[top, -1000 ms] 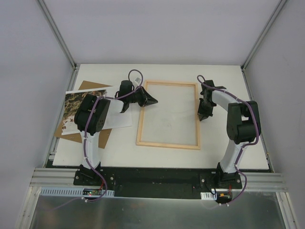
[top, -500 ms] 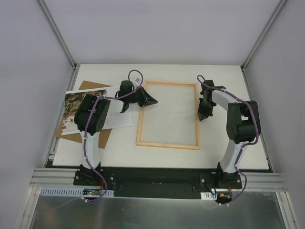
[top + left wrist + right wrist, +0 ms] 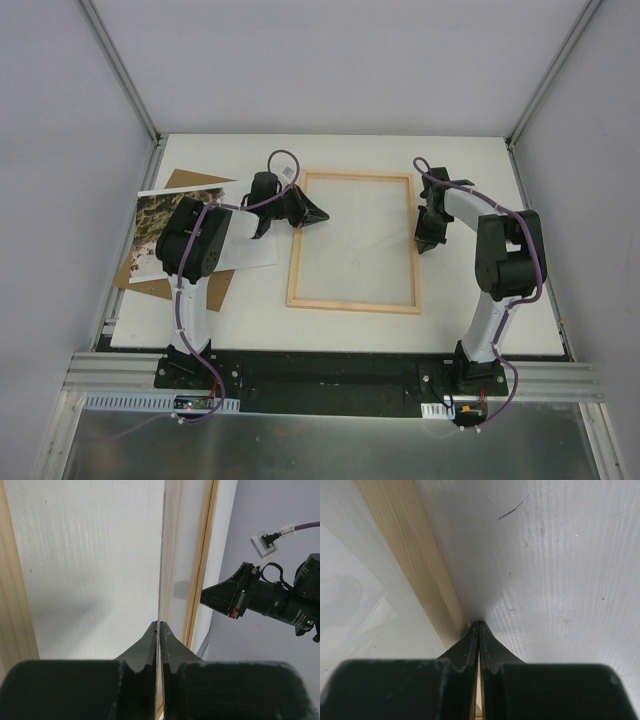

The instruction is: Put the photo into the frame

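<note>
Top external view shows a white rectangular surface with a rectangular picture frame of narrow light wood strips and a clear pane lying flat at its centre. Left of the frame, a plain brown backing board lies partly under a thin paper photo of a rocky coastal cliff. The photo is picture side up, near the frame and partly hidden by the left arm. The left claw has its fingers pressed together, tips past the frame's left strip, above the pane. The right claw is likewise closed, tips at the right strip.

The left arm hides part of the photo.
</note>
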Motion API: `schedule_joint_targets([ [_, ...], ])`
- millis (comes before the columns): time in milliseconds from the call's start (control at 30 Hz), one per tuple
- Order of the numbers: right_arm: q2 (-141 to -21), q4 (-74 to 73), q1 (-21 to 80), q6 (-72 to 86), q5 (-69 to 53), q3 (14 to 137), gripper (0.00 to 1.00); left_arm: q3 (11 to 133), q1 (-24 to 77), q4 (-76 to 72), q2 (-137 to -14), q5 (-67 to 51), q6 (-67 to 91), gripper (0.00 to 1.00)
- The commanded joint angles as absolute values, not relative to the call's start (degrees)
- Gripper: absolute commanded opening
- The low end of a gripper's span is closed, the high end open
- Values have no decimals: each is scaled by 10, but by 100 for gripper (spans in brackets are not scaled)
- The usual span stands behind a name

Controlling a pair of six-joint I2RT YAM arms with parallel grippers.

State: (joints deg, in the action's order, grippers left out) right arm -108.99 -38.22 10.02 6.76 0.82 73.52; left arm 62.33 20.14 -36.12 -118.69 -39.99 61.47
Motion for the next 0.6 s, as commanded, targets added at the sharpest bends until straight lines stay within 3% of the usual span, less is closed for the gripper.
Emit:
schedule_joint_targets([
  [0,-1099,-386,118,76,-37,754,2,620,208,-374,-1170,-416,608,0],
  [567,-1099,-388,117,74,-38,757,2,615,205,-376,-1167,-420,604,0],
])
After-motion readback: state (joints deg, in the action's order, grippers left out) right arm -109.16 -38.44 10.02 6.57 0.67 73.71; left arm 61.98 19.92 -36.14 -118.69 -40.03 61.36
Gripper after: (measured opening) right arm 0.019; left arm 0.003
